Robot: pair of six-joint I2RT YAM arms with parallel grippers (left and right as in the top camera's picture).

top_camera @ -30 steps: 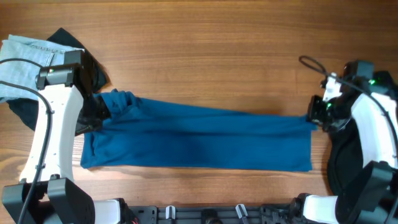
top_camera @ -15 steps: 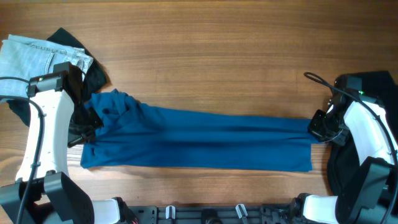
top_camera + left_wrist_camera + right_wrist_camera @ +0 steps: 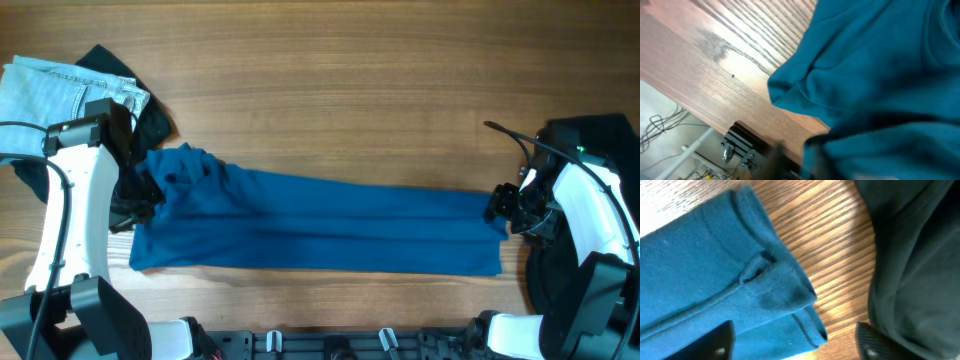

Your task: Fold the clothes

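Straddling blue shirt (image 3: 700,270) corner, right gripper (image 3: 792,339) wide open

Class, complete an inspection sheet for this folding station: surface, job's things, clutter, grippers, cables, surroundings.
Surface: wooden table, bare wood around the cloth.
Job's things: blue shirt laid as a long band across the table; jeans at the far left, on a black garment; second black garment at the right.
Clutter: nothing seen.
Grippers: left gripper at the shirt's bunched left end, jaws hidden; right gripper open at the shirt's right end.
Cables: black cable looping by the right arm.
Surroundings: loose wires beyond the table edge.
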